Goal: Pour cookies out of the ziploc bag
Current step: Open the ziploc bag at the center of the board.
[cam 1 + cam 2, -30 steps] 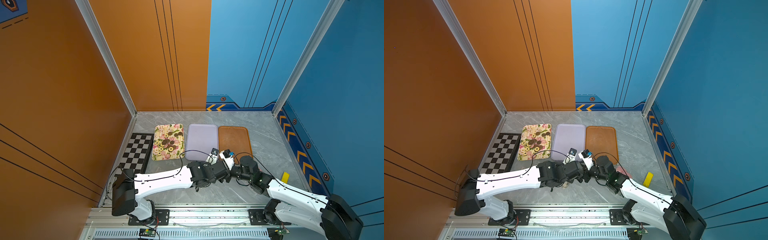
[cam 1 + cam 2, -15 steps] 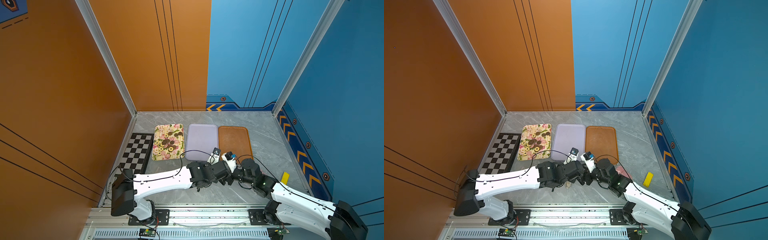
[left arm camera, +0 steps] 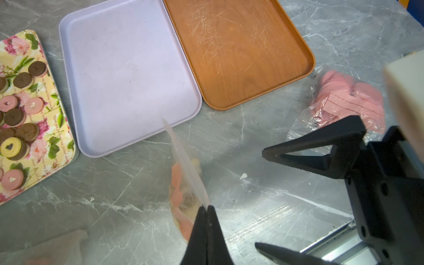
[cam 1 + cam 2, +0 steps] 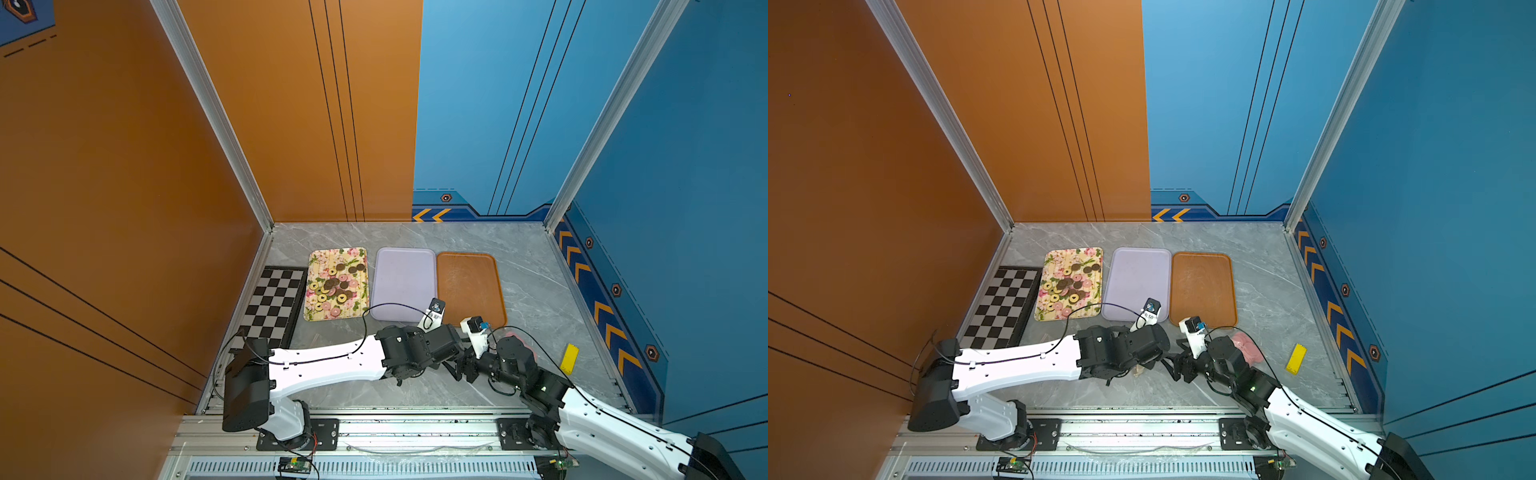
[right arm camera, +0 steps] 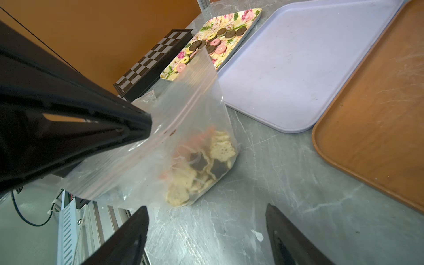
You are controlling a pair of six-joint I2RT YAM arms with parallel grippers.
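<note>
At grey bench (image 4: pixel 519 270), near lilac tray (image 4: pixel 403 282), clear ziploc bag (image 5: pixel 183 128) hanging by its top edge from left hand (image 3: pixel 206 207) clamped tight on it, right hand (image 5: pixel 205 207) close beside, spread wide and gripping nothing, cream, dark and pink cookies (image 5: pixel 206 165) heaped in bag's bottom.

The left arm (image 4: pixel 324 361) lies low and stretched out, its wrist just in front of the near edge of the lilac tray (image 4: pixel 403 282). The left gripper (image 3: pixel 206 207) is pinched tight on the top edge of the ziploc bag (image 5: pixel 183 119). The right arm (image 4: pixel 602 424) reaches in from the tray's near right. The right gripper (image 5: pixel 206 207) faces the left one, jaws spread wide and holding nothing.
</note>
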